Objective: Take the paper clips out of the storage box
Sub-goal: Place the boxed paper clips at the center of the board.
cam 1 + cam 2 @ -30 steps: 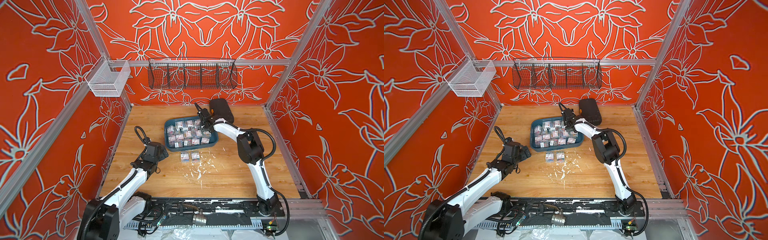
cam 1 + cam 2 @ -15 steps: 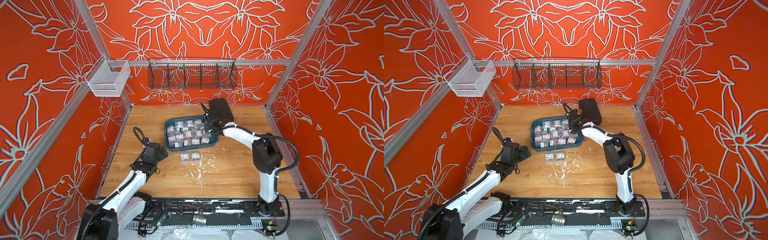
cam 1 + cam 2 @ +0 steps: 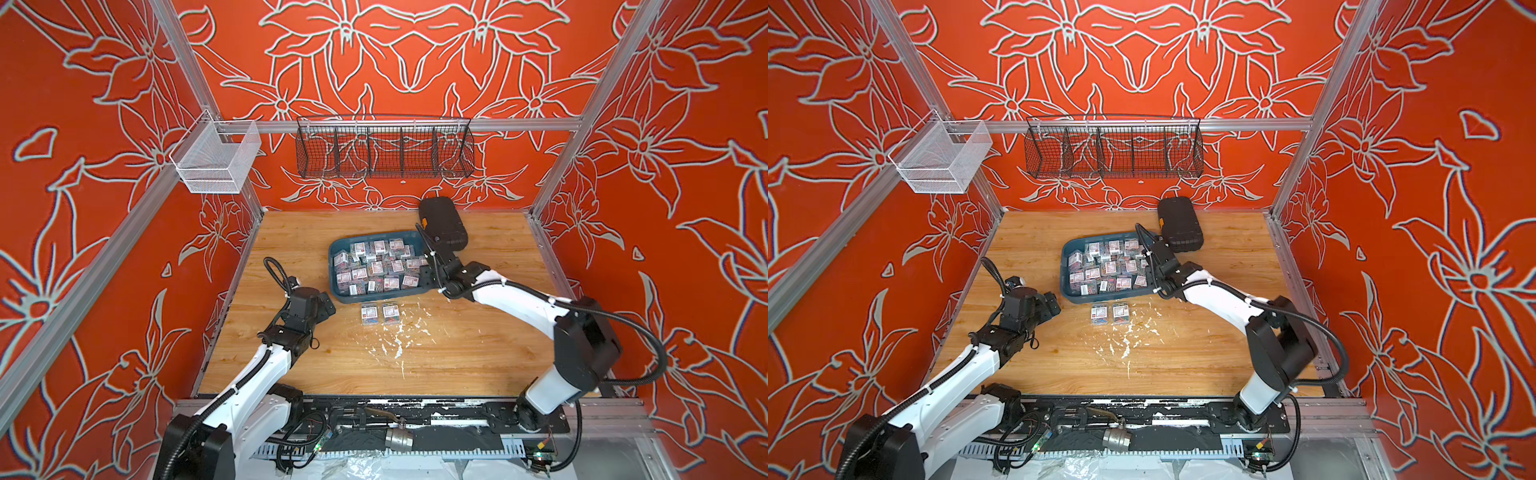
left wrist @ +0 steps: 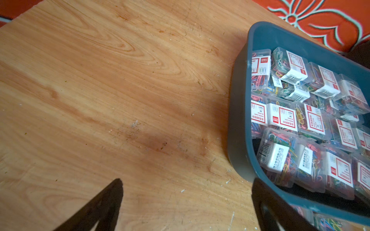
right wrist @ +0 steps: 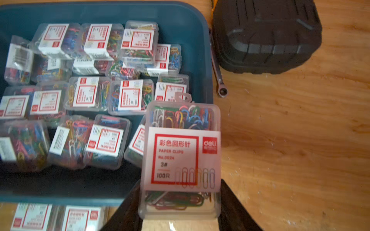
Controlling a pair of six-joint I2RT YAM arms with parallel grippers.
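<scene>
The right gripper [image 5: 180, 200] has its jaws drawn partway in and pinched on the two sides of one box of paper clips [image 5: 180, 152]. The box is clear, label facing up, and is held over the right-hand rim of the blue tray [image 5: 207, 60], at about 3 o'clock on it. The other boxes [image 3: 376, 266] lie heaped inside the tray, some flat, some tilted. Two boxes [image 3: 380, 313] lie side by side on the wooden table [image 3: 478, 340], just outside the tray at 6 o'clock.

The left gripper [image 4: 186, 192] has its jaws spread wide with nothing between them. It hangs over bare table just beside the tray's corner, at about 8 o'clock. A black case [image 3: 442, 224] sits just off the tray at 1 o'clock, and a small metal wrench [image 5: 217, 76] lies between the two.
</scene>
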